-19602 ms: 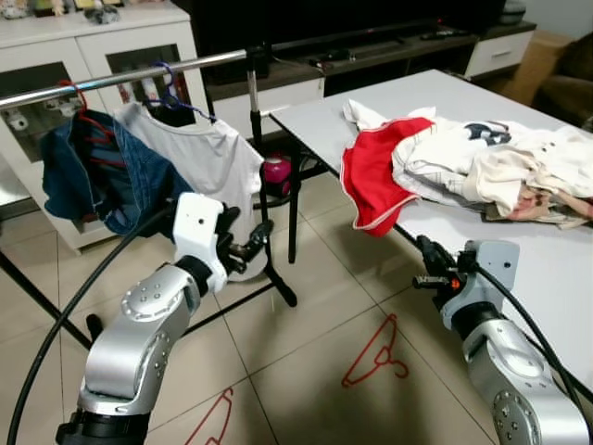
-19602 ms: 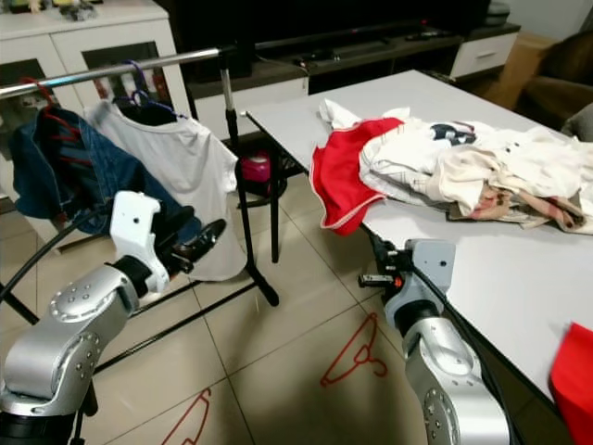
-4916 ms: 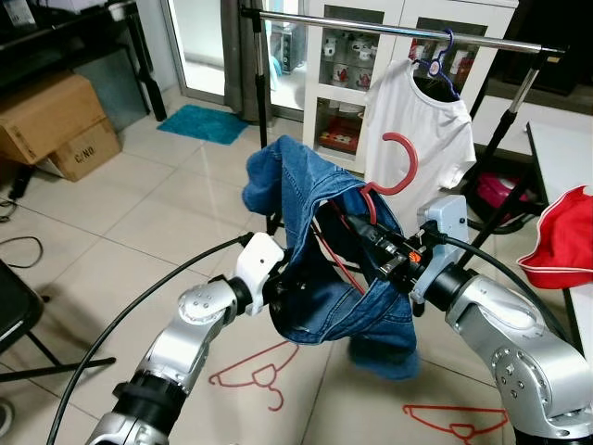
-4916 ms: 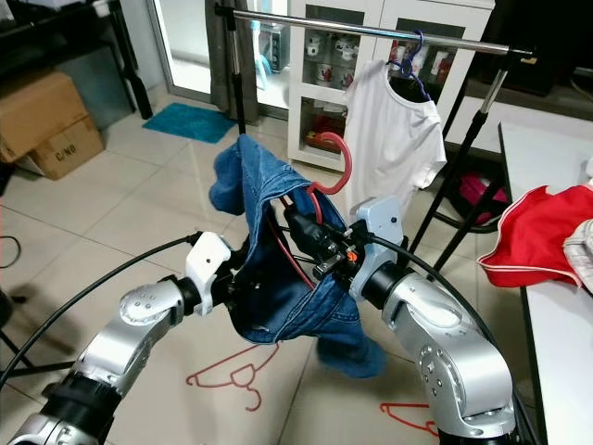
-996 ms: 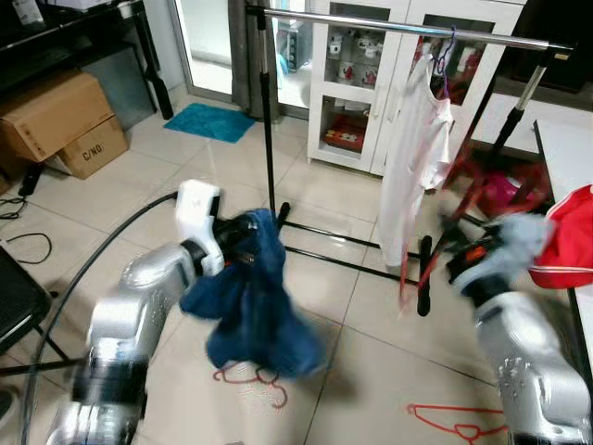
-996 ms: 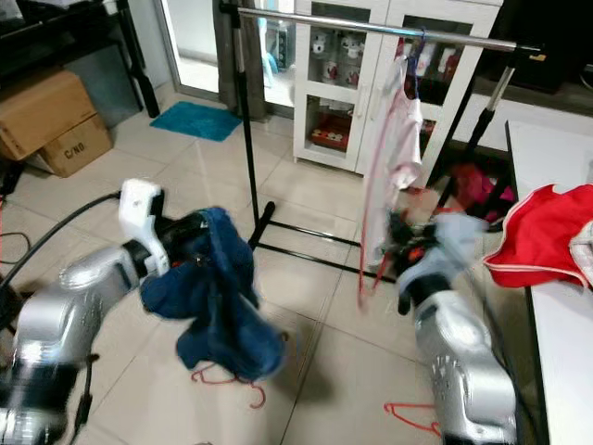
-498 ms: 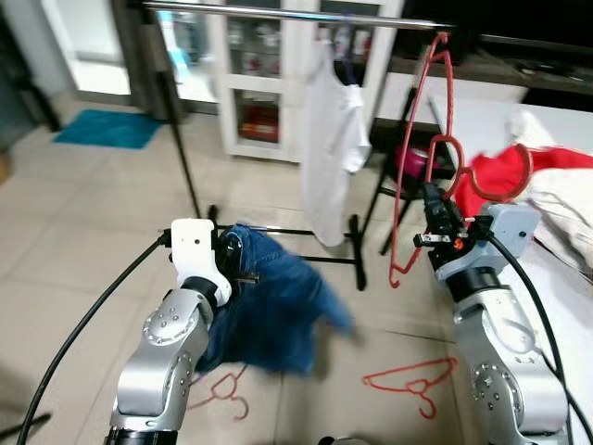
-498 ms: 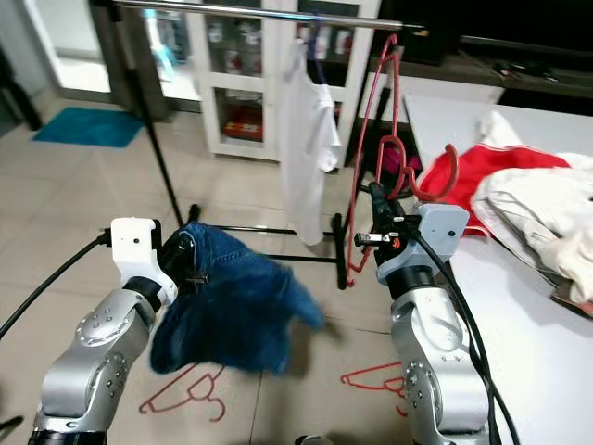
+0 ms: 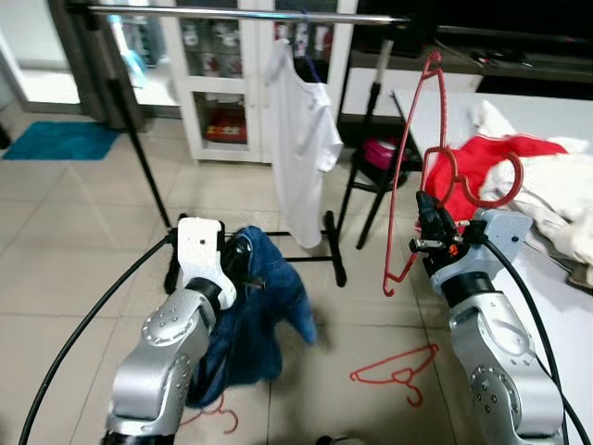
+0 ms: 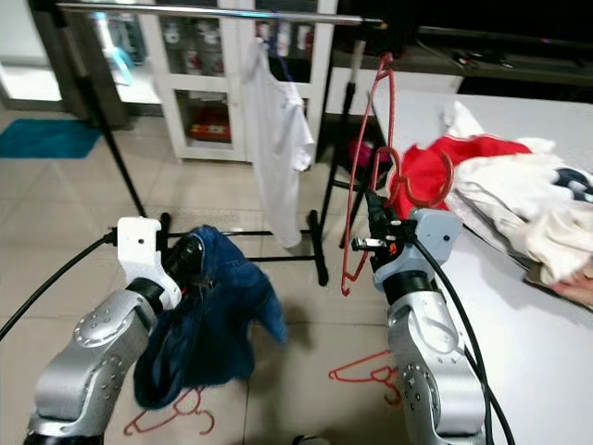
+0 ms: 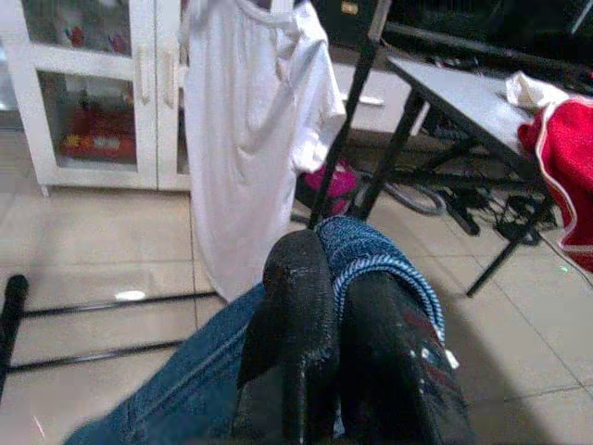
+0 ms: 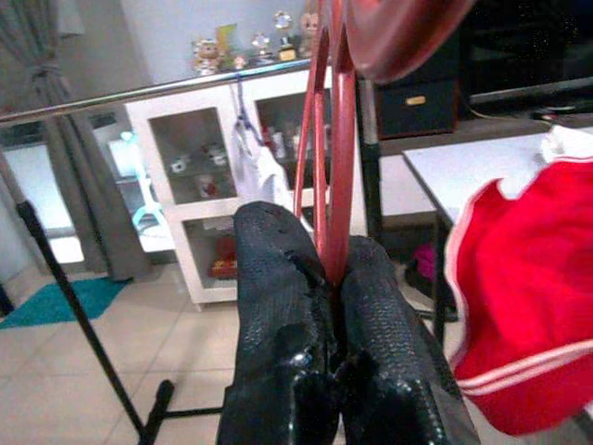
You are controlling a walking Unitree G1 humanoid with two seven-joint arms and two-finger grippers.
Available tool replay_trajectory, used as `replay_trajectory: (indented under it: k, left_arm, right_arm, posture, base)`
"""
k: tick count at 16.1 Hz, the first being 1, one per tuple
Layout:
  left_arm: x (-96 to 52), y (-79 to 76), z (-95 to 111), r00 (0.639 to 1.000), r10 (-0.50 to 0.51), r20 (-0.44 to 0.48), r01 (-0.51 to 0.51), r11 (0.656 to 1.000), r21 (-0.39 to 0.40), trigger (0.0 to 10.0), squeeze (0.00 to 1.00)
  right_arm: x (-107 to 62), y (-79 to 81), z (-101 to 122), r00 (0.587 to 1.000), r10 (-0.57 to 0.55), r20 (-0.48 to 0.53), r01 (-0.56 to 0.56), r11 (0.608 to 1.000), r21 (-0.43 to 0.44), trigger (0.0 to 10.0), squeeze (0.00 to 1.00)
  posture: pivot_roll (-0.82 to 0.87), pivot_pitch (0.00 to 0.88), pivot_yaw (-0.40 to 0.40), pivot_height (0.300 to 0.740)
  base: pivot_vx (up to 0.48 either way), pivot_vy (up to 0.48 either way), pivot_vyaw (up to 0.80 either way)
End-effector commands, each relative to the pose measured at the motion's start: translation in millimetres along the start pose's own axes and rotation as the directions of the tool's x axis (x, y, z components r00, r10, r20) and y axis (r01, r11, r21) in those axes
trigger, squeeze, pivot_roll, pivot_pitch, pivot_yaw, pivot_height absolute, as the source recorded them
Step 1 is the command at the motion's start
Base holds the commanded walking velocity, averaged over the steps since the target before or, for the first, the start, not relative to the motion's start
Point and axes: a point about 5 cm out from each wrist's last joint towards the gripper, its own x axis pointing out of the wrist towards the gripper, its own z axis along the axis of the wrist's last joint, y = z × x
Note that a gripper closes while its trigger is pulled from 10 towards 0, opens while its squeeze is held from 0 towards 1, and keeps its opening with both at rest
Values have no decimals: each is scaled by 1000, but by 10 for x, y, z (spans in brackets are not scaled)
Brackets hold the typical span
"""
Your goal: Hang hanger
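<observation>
Our right gripper (image 9: 424,222) pinches the thin red wire hanger (image 9: 408,176), held upright just right of the metal clothes rail (image 9: 250,12). Our left gripper (image 9: 243,269) is clamped on the soft blue denim garment (image 9: 255,315) hanging floorward. We judge the hanger light, stiff and springy; grip its straight wire. Three red hangers: one held, two on the floor (image 9: 394,364) (image 9: 218,413). One white T-shirt (image 9: 301,139) hangs on the rail.

Two silver arms with rounded, screw-dotted joint shells end in box-shaped wrist housings, the left white, the right light grey. A thick black cable loops from each wrist back along the arm. The jaws are long, black and finely textured; small red-orange parts show at the right wrist.
</observation>
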Motion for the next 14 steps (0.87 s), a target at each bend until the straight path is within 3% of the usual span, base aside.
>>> replay_trajectory:
  k: [1,2,10,12,14]
  left_arm:
    - [29,-11,106,996,42,80,-44,999,24,10000,0]
    - [36,-37,93,998,22,55,-22,1000,0,10000,0]
    - [26,-25,77,996,46,72,-48,998,33,10000,0]
    - [17,-11,42,998,56,26,-56,998,16,10000,0]
    - [22,2,41,999,35,4,-35,997,66,10000,0]
  right_arm:
    - [-39,-85,-33,998,-56,-21,56,998,9,10000,0]
    - [-42,-93,-36,998,-59,-22,59,998,11,10000,0]
    - [-28,-94,-28,998,-67,-21,67,998,2,10000,0]
    - [-22,-87,-21,998,-66,-22,66,998,-14,10000,0]
    - [-11,-110,-21,996,-87,-28,86,996,-37,10000,0]
  posture:
    - [-73,0,-3,740]
    - [-73,0,-3,740]
    - [-67,0,-15,740]
    - [-67,0,-16,740]
    - [-66,0,-20,740]
  base:
    - [0,0,-800]
    - [0,0,-800]
    - [0,0,-800]
    - [0,0,-800]
    - [0,0,-800]
